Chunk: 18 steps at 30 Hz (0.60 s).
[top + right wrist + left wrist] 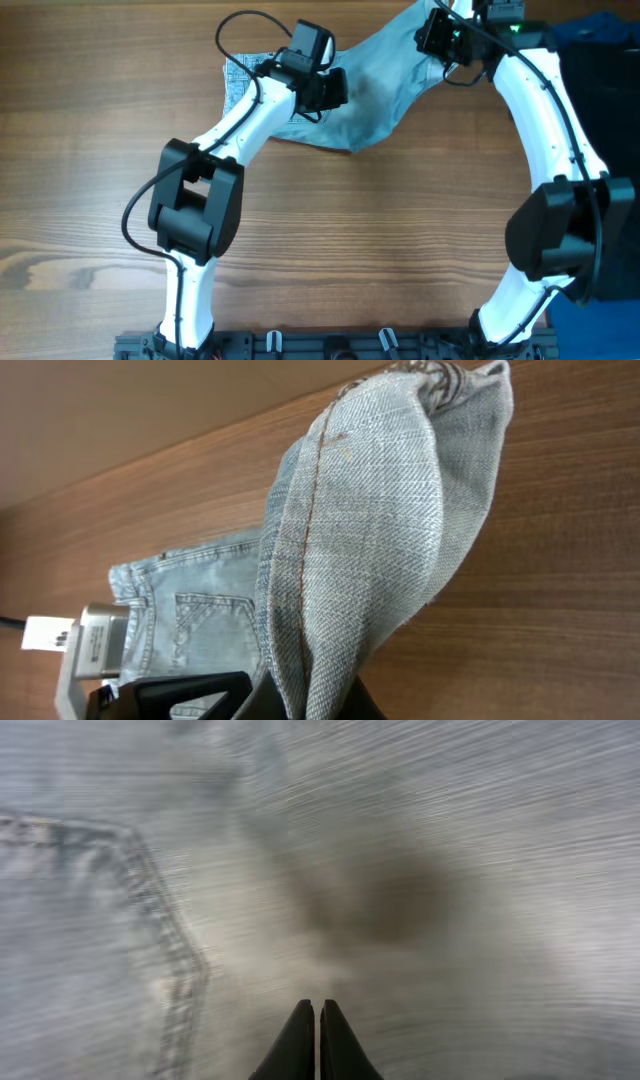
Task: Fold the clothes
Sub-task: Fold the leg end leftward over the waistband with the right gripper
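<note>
On brown wood table (400, 230): pinching faded light-blue denim shorts (380, 85) with right gripper (434, 32), stretching them left-to-upper-right, pressing left gripper (318, 1020) fingers together.

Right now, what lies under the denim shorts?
Beneath the raised end of the denim shorts, held by the right gripper, only wooden table shows. Under the flat part, the cloth hides everything.

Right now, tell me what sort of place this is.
Likely a robot test bench: a wooden table, two white arms mounted at its edge, and denim shorts being handled.
</note>
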Each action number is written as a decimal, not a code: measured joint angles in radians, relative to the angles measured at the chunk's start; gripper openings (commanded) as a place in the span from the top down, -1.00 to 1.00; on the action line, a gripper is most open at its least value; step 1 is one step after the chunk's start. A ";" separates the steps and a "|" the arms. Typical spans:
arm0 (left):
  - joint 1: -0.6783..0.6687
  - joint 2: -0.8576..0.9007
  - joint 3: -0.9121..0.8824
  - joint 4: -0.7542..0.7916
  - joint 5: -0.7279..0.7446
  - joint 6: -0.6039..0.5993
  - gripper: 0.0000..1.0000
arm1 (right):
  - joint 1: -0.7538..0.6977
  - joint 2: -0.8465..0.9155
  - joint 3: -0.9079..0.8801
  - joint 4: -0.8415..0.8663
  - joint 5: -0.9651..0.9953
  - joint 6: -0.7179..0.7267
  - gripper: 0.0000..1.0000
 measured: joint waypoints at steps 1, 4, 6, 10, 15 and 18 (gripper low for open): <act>-0.009 0.005 0.000 0.016 0.000 -0.010 0.92 | 0.002 0.004 0.000 0.003 0.000 -0.006 0.91; -0.028 0.042 0.000 0.041 0.000 -0.036 0.92 | 0.011 0.007 0.000 0.003 0.000 -0.011 0.91; -0.031 0.074 0.000 0.048 0.000 -0.044 0.92 | 0.019 0.008 0.000 0.003 0.000 -0.012 0.91; -0.031 0.126 0.000 0.051 0.000 -0.048 0.92 | 0.036 0.008 0.002 -0.005 0.001 -0.015 0.91; -0.024 0.129 0.000 0.063 -0.006 -0.047 0.92 | 0.043 0.008 0.009 -0.058 0.002 -0.016 0.91; 0.030 0.120 0.000 0.061 -0.012 -0.044 0.92 | 0.044 0.008 0.029 -0.099 0.003 -0.015 0.91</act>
